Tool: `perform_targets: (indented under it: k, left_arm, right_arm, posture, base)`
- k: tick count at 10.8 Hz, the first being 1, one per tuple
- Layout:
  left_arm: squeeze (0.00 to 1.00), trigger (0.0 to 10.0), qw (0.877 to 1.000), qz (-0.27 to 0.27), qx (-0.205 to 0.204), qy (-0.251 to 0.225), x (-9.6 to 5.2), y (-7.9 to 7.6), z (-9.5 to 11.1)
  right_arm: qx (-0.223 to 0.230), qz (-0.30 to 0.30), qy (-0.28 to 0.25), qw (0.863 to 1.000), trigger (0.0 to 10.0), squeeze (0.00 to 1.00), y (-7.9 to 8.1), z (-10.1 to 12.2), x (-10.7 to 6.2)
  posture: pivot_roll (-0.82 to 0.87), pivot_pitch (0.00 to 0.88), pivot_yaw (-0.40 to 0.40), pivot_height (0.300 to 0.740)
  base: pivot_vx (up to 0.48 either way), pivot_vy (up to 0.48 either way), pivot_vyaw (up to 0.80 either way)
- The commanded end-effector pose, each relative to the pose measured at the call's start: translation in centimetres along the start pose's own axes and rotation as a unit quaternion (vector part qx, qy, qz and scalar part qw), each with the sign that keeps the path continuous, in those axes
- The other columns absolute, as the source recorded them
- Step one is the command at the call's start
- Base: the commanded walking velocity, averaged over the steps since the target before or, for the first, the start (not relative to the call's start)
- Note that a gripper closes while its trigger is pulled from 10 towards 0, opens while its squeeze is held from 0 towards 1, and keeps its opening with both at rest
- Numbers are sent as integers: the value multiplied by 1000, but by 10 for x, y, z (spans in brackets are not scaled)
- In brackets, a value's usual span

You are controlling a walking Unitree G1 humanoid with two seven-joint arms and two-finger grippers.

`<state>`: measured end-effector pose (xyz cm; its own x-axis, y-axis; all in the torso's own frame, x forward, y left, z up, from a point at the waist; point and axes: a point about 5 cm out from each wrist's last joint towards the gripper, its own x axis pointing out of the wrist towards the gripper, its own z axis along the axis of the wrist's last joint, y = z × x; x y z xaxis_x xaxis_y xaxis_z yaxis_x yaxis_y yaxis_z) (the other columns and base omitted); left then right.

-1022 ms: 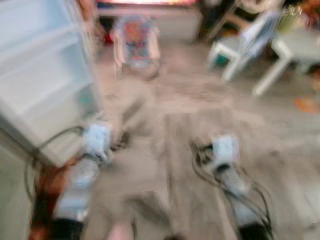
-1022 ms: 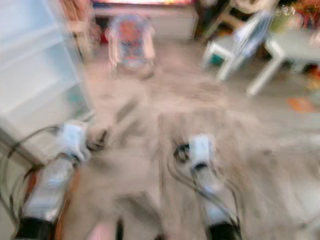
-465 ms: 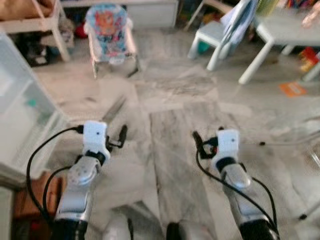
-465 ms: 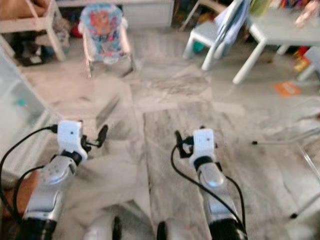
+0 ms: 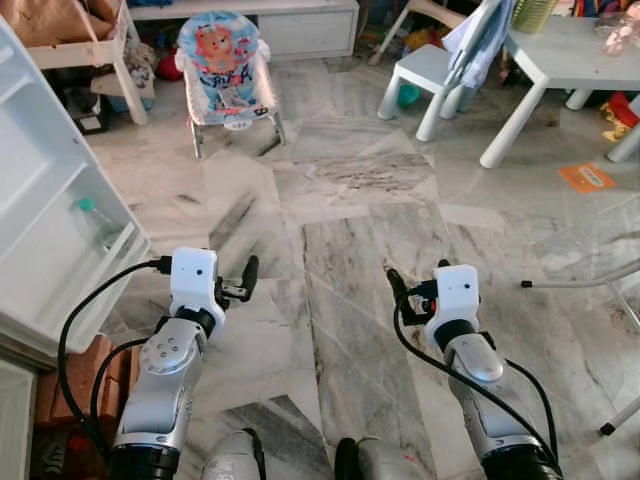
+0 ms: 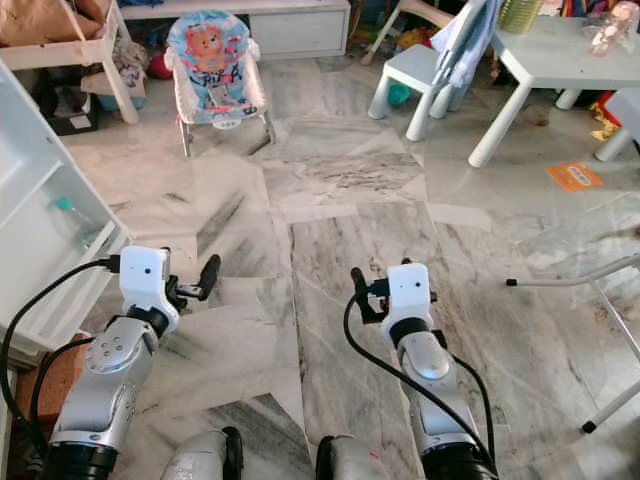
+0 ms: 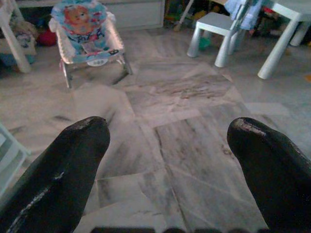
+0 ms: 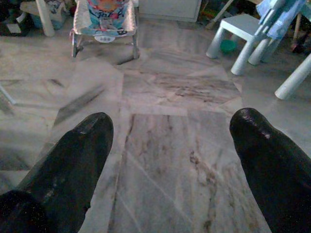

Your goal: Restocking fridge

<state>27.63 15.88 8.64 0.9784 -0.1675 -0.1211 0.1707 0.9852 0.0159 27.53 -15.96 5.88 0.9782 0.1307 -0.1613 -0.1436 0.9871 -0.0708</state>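
My left gripper (image 5: 248,277) and my right gripper (image 5: 398,290) both ride out ahead of me at about waist level over the marble floor (image 5: 340,210), each with nothing between its fingers. From the left eye, I judge the arms are carried forward and level like this because I am between items, walking with free hands. The open fridge door (image 5: 50,230) stands at my left, its white shelves facing me, with what looks like a small bottle (image 5: 92,212) in one door shelf; the left gripper is near that door's corner but apart from it. I see nothing to restock within reach.

The right eye gives the same layout: elbows bent, forearms roughly parallel, wrists straight, fingers pointing across the room towards a baby bouncer (image 6: 213,55), a small white chair (image 6: 425,70) and a white table (image 6: 555,60).

Along my left wrist, the two black fingers (image 7: 63,170) stand wide apart, with bare floor showing between them and the bouncer far ahead.

Along my right wrist, the fingers (image 8: 73,160) are spread just as wide, again framing only floor, with the chair legs beyond.
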Motion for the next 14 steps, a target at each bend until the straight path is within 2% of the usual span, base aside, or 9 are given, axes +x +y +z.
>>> perform_targets:
  k: [1,5,7,9,12,14]
  left_arm:
    - [0,10000,1000,2,3,2,-2,-1,0]
    - [0,10000,999,36,9,10,-15,8,-5]
    - [0,10000,999,32,10,14,-18,6,-8]
    - [0,10000,999,31,12,15,-21,4,-15]
    - [0,10000,999,24,28,-12,-12,7,-3]
    - [0,10000,1000,10,16,-22,-6,4,1]
  right_arm:
    - [-7,3,0,1000,10000,0,-1,2,1]
    - [-5,13,7,1000,10000,0,5,-2,3]
    - [7,8,18,1000,10000,0,4,-6,6]
    - [6,12,-1,1000,10000,0,16,-4,12]
    - [-25,31,-22,999,10000,0,19,6,13]
    - [-8,15,-35,999,10000,0,21,7,12]
  posture:
    - [57,147,-54,740]
    - [117,118,-63,740]
    - [139,110,-75,740]
    - [142,78,-60,740]
    - [112,96,-84,740]
    - [100,92,-67,740]
  base:
    - [0,0,0]
    - [0,0,0]
    - [0,0,-691]
    - [0,0,-800]
    - [0,0,-800]
    - [135,0,-800]
